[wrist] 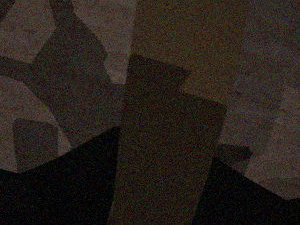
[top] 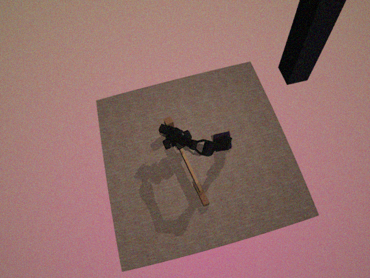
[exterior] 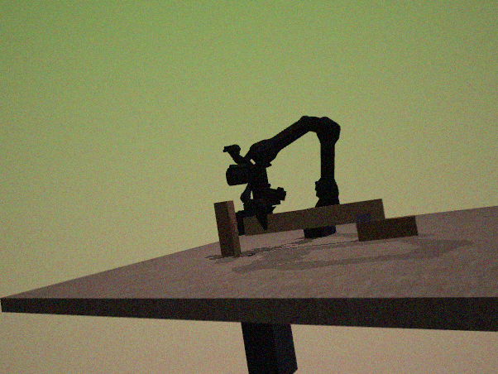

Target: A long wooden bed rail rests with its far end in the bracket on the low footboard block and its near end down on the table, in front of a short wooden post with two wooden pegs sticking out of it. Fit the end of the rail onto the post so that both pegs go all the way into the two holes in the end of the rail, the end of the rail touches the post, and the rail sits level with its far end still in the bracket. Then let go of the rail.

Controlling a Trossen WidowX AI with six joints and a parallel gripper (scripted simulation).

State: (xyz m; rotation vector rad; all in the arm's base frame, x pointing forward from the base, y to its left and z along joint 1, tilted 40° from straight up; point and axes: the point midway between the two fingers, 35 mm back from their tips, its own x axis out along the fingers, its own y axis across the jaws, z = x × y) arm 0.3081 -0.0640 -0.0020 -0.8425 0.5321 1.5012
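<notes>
The grey-brown table [exterior: 124,290] carries the upright post [exterior: 227,228], the low block [exterior: 387,227] and the arm's base [exterior: 319,232].

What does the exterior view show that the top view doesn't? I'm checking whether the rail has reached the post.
Only the exterior view shows heights: the post standing upright, the rail's near end lifted off the table, and a small gap between that end and the post. The top view shows the rail's line across the table and the arm's base to one side. Both show the gripper shut on the rail near its post end and the far end at the footboard block.
</notes>
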